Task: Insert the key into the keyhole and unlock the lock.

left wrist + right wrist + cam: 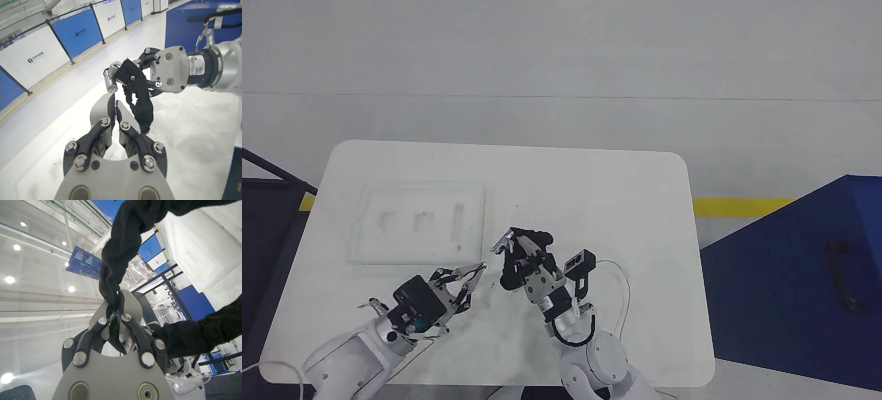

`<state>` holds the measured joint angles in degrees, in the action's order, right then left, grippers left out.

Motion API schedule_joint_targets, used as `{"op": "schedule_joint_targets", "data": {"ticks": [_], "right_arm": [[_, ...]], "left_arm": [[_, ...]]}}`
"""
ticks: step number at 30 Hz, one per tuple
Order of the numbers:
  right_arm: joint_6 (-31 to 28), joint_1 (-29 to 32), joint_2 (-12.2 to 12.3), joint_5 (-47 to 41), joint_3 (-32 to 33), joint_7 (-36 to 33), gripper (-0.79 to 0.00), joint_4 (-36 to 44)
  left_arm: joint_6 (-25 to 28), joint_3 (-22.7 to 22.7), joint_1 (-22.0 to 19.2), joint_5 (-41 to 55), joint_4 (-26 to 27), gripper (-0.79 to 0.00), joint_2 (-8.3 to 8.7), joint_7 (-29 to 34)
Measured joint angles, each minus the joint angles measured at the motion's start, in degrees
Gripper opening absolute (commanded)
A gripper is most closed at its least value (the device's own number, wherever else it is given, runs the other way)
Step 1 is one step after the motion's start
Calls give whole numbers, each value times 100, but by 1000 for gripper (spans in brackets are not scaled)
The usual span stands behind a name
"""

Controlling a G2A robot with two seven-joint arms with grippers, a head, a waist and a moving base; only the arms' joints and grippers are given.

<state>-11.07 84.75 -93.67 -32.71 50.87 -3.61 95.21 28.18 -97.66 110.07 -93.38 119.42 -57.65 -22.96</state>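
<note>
Near mid-table (622, 200) in the top view, both arms meet above the white surface; the left gripper (478, 270) sits at 7 o'clock of the right gripper (514, 250), tips close together.

Left wrist view: the left gripper (115, 106) is pinched nearly all the way closed, w/ only a thin slit between its pads. In that slit sits the key (115, 108), a thin metal piece gripped edge-on; its tip meets the keyhole (112, 91) on the round end face of the lock (110, 80); how deep it's in, can't tell.

Lock = short chrome cylinder w/ a metal shackle loop at its far end; it's joined to a chain in a black fabric sleeve (140, 106) that droops in a loop toward the table. The right gripper (132, 73) is clamped on the sleeve just beside the cylinder; it holds the lock off the table, keyhole end facing the left gripper.

Right wrist view: the right gripper (114, 311) has its fingers drawn tight on the black sleeve (121, 249); the sleeve runs out past the tips and curls round in front of the camera.

Tray (417, 186) — shallow, white, w/ moulded recesses — lies on the table at 10 o'clock of the grippers, its near corner right by the left gripper's tips in the top view; a blue cabinet (802, 280) stands off the table at 3 o'clock.
</note>
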Motion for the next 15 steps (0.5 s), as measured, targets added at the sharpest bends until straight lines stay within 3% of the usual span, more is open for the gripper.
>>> {"op": "schedule_joint_targets", "data": {"ticks": [10, 15], "right_arm": [[41, -22, 5, -67, 7, -48, -785, -22], [80, -36, 6, -47, -7, -36, -785, -32]], "left_arm": [[-1712, 293, 186, -1928, -150, -785, -30, -901], [-2373, 356, 185, -2427, -248, -785, -50, -1057]]}}
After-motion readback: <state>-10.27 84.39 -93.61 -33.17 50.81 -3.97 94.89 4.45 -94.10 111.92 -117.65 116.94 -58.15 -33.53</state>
